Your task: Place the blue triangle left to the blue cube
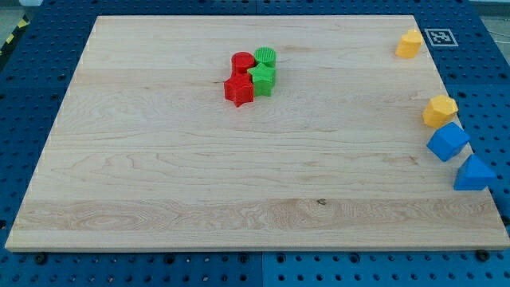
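Pale wooden board [239, 183] lies on a blue pegboard bench [32, 96]. Blue cube [447, 141] sits at the board's right edge; blue triangle [472, 174] just below and right of it, apart from it. Yellow block [439, 110] just above the cube, another yellow block [409, 44] well above. Far to the cube's upper left, a tight cluster: red cylinder [242, 62], green cylinder [265, 57], green star [262, 77], red star [238, 90]. Rod and tip not visible; its state cannot be told.

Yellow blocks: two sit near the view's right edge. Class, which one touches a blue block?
The lower yellow block: it sits against the blue cube. The other yellow block, near the view's top right corner, stands alone. My tip is not visible.
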`<state>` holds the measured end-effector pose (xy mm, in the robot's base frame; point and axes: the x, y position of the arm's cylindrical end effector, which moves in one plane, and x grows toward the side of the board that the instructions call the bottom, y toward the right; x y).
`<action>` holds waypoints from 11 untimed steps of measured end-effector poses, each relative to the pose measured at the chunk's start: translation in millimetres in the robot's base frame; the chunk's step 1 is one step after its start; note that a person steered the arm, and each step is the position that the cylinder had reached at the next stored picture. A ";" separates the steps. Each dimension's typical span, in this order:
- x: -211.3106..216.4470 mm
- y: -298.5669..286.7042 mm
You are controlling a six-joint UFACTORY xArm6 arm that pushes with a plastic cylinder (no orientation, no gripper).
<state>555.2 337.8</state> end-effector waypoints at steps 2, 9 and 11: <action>0.0 -0.3; 4.6 -64.9; -17.7 -62.7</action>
<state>537.5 275.1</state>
